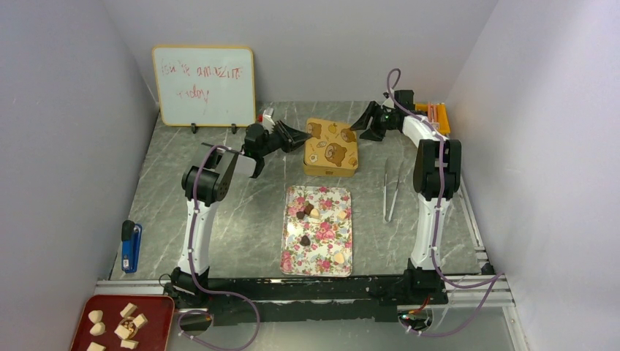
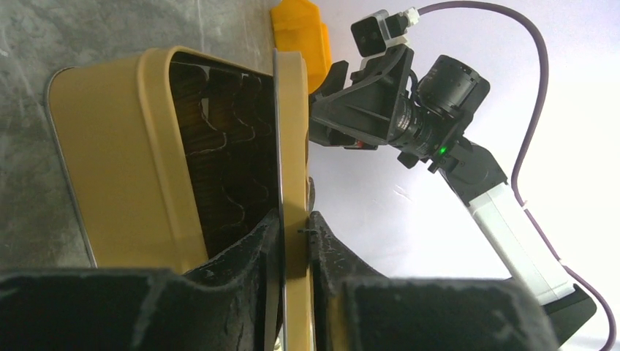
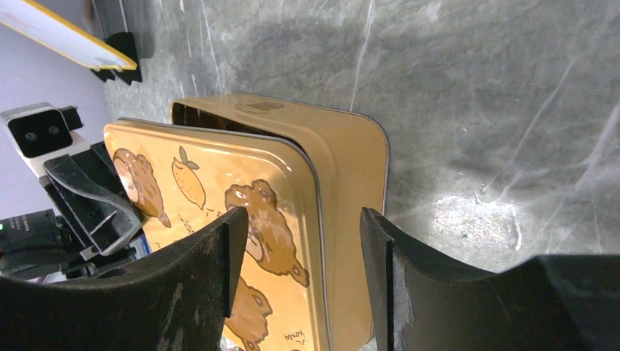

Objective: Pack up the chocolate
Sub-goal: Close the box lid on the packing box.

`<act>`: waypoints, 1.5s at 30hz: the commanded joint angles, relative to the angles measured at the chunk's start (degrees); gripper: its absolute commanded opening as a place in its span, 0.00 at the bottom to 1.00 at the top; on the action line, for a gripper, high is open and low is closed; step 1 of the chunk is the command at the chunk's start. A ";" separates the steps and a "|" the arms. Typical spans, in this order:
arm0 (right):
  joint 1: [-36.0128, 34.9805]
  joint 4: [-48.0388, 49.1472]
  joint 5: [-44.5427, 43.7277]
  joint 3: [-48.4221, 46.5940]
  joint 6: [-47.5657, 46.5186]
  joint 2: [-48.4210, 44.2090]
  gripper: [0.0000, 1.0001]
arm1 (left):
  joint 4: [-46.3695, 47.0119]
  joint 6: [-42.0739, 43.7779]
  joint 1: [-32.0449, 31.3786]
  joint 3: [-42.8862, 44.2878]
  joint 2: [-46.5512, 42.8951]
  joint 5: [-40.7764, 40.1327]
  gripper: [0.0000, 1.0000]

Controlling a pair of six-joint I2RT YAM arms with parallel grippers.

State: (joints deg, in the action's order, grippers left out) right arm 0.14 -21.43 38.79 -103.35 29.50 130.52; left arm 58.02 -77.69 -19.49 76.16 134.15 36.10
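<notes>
With left gripper [image 2: 292,219] clenched on the bear-print lid [image 3: 212,212] edge, lift straight, w/o twisting, while right gripper [image 3: 301,216], jaws apart, closes to steady the tin base [image 3: 351,168].

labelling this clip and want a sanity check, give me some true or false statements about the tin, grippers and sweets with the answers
The left gripper pinches the lid's edge. True.
The right gripper is shut on the tweezers. False: it is open, at the tin; the tweezers lie on the table.
The chocolates sit on the flowered tray. True.
The tin is fully shut. False: the lid is raised on one side, showing the inside.
</notes>
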 commanded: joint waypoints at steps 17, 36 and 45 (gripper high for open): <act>-2.60 -2.32 -1.08 -4.14 -2.32 -1.93 0.61 | 0.37 1.95 2.37 -0.99 -1.66 -0.85 0.38; -4.16 -2.54 -1.77 -5.21 -1.98 -1.14 0.60 | -0.94 3.57 4.54 -4.35 -4.37 -0.28 0.38; -4.63 -1.97 -2.57 -4.10 -2.02 -1.77 0.61 | -2.04 5.04 4.46 -5.83 -5.77 1.78 0.39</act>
State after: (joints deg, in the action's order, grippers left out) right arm -3.92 -24.16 36.34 -105.97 28.01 130.52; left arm 55.55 -75.33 -14.96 71.53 132.75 36.05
